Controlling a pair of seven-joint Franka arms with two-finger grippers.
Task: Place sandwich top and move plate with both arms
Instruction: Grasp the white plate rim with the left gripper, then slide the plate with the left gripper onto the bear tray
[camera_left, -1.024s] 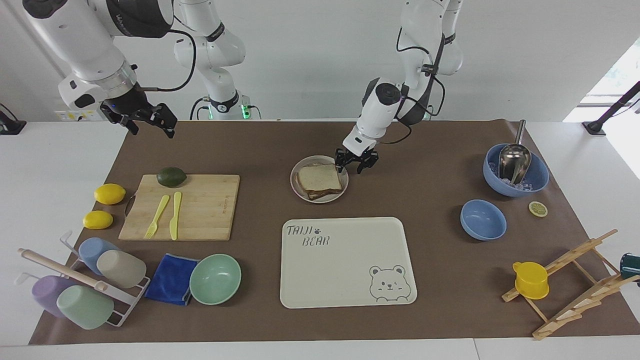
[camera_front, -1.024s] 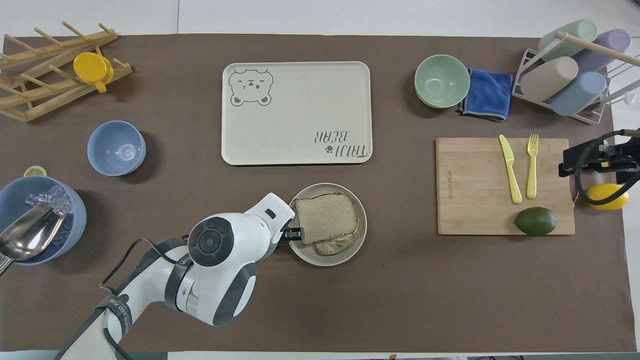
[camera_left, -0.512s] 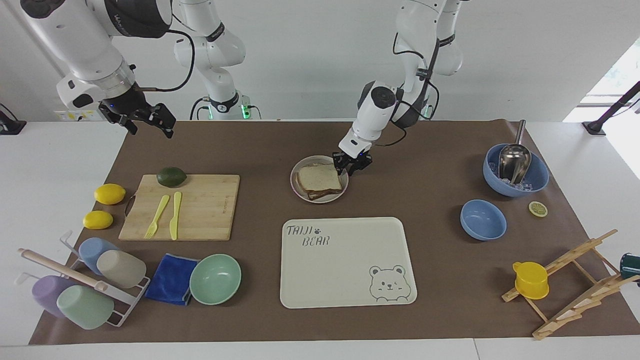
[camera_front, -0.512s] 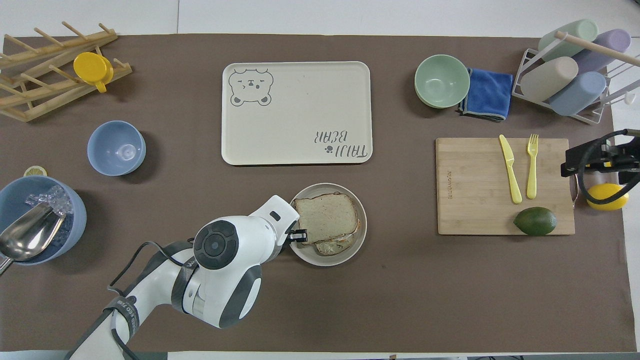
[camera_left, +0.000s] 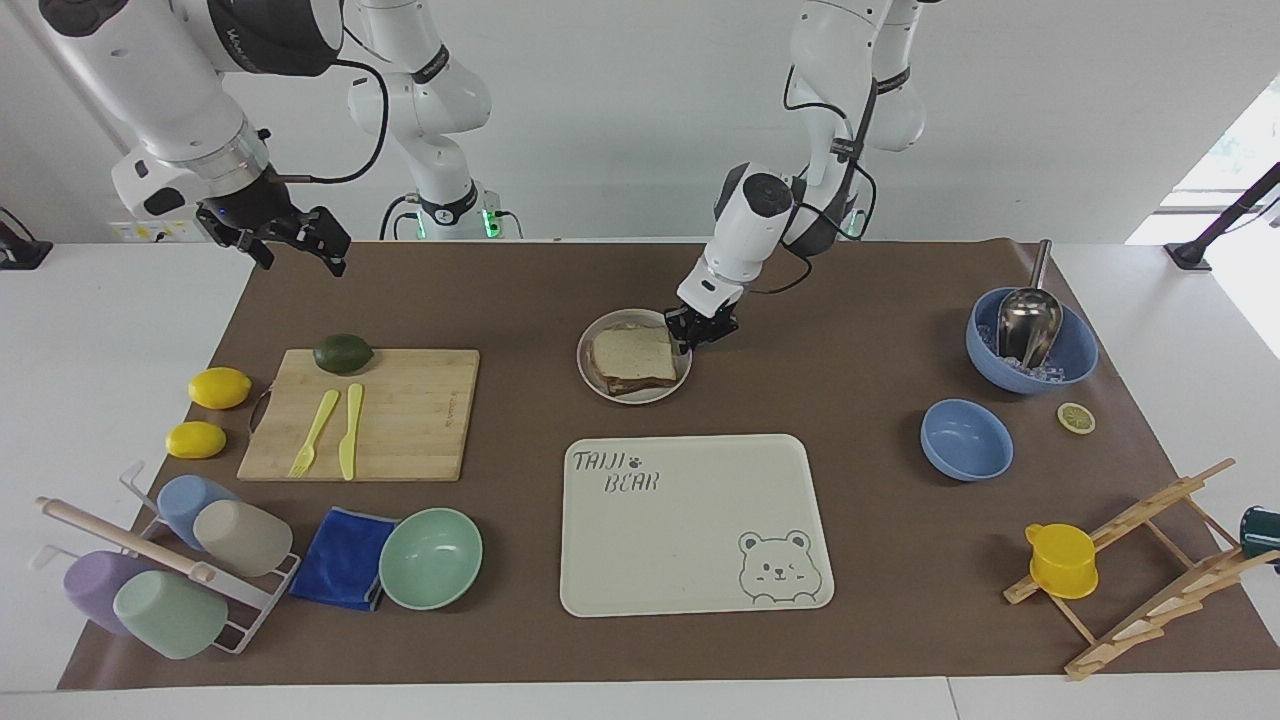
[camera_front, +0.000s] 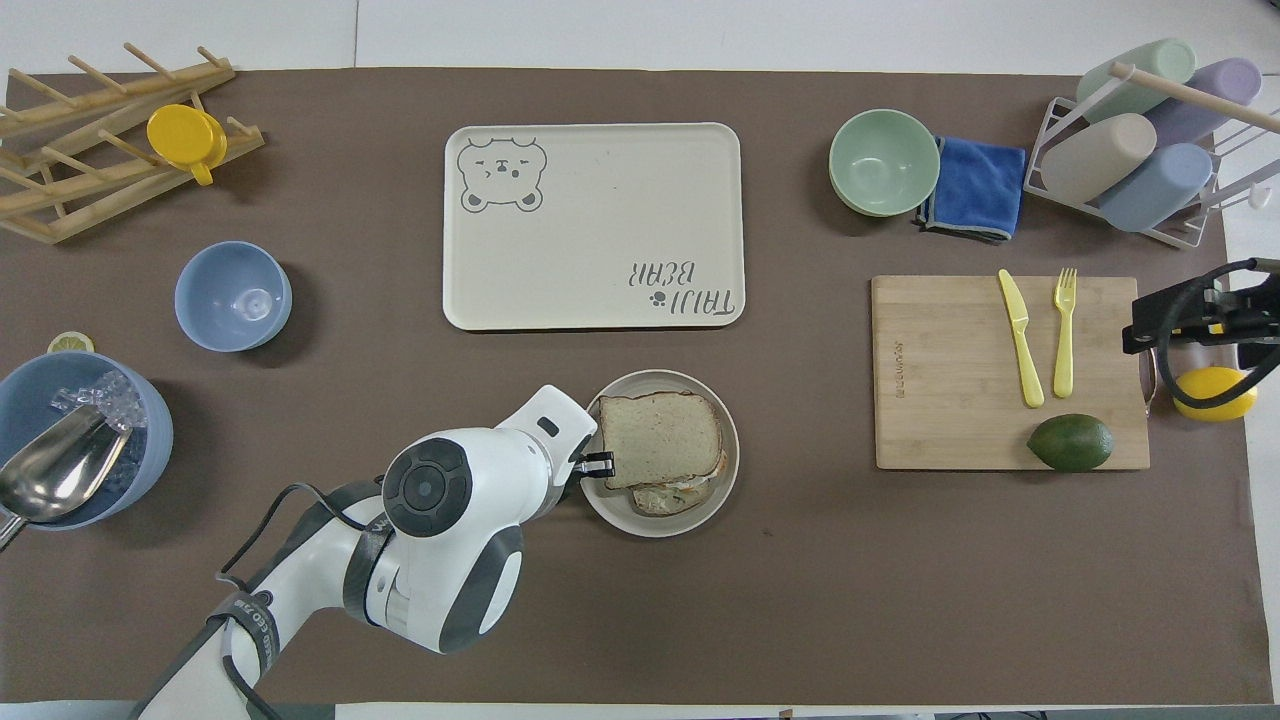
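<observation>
Pale speckled bread with a light brown crust, the sandwich top (camera_left: 632, 352), is seen lying on a lower slice in the small round beige-grey plate (camera_left: 592, 378). At that plate's rim, on the side toward the left arm's end of the table, the left gripper (camera_left: 701, 331) is set low; whether its fingers are clamped on the rim cannot be told. The right gripper (camera_left: 290, 235) is held in the air over the table edge at the right arm's end, fingers apart, waiting.

One cream rectangular bear-printed tray (camera_left: 690, 590) is counted, farther from the robots than the left gripper, with a strip of bare brown mat between it and the plate. One mint-green bowl (camera_left: 430, 558) and two blue bowls (camera_left: 965, 440) (camera_left: 1075, 360) are counted. One bamboo cutting board (camera_left: 410, 415) lies toward the right gripper's end, well apart from the plate.
</observation>
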